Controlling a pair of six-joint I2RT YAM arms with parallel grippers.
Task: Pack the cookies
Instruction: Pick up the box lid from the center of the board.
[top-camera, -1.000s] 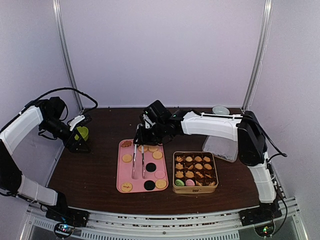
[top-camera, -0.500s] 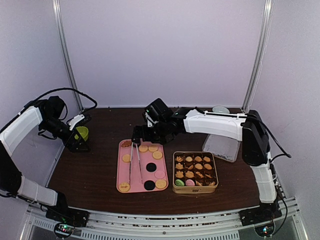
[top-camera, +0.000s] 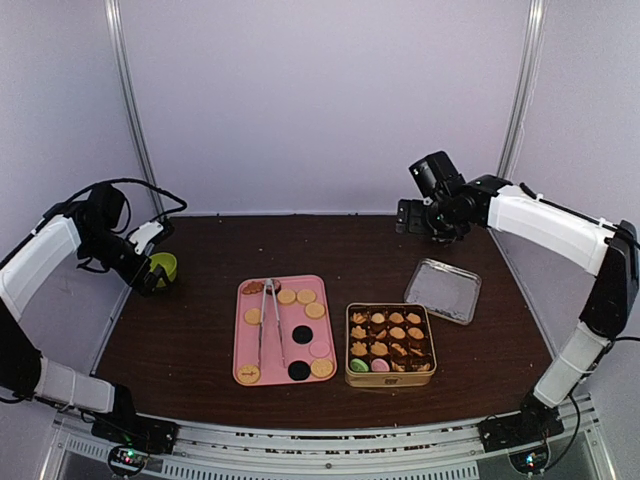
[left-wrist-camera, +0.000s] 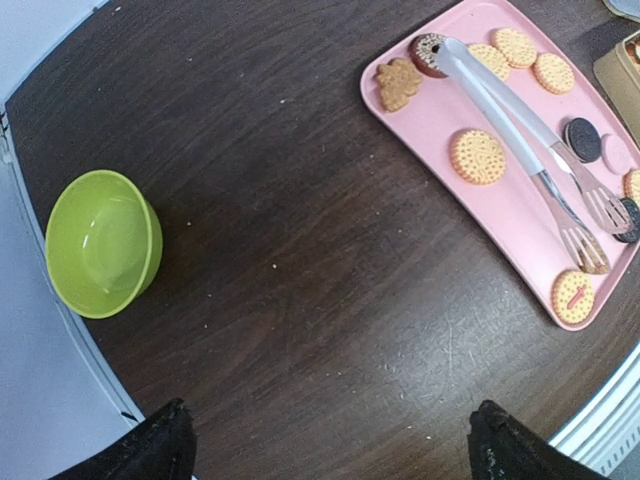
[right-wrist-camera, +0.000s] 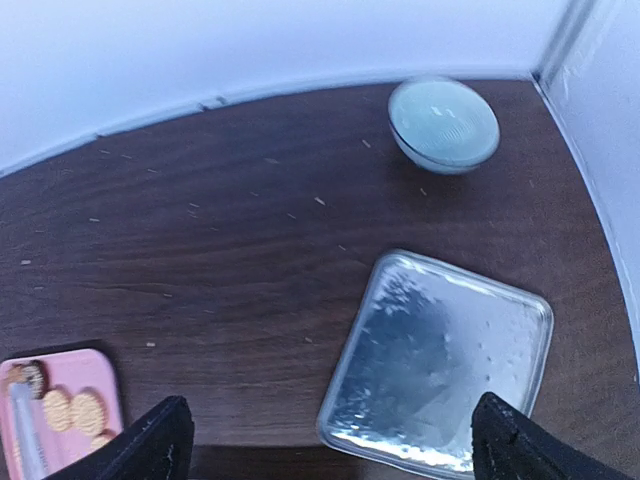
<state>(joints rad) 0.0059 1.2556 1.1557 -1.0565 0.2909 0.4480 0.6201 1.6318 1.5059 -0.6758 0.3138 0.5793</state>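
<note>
The cookies (top-camera: 315, 310) lie loose on a pink tray (top-camera: 245, 345) at centre: tan rounds, black discs (top-camera: 301, 334) and a pink one. More cookies (top-camera: 397, 333) fill the gold tin (top-camera: 390, 381) right of the tray. Metal tongs (top-camera: 268, 320) rest lengthwise on the tray, held by nothing. My right gripper (top-camera: 415, 218) hovers open and empty at the back right, above the table; its wrist view shows my right gripper (right-wrist-camera: 330, 450) over bare wood beside the lid. My left gripper (top-camera: 150, 275) is open and empty by the green bowl. The left wrist view shows the tray (left-wrist-camera: 420, 120), tongs (left-wrist-camera: 520, 125) and cookies (left-wrist-camera: 477, 156).
The tin's silver lid (top-camera: 443, 290) lies flat behind the tin, also seen as the lid (right-wrist-camera: 440, 360) in the right wrist view. A green bowl (top-camera: 163, 266) sits at the far left. A pale bowl (right-wrist-camera: 443, 124) stands in the back right corner near the frame post.
My right gripper opened and left the tongs on the pink tray, then the arm swung up and away to the back right. The left arm barely moved.
</note>
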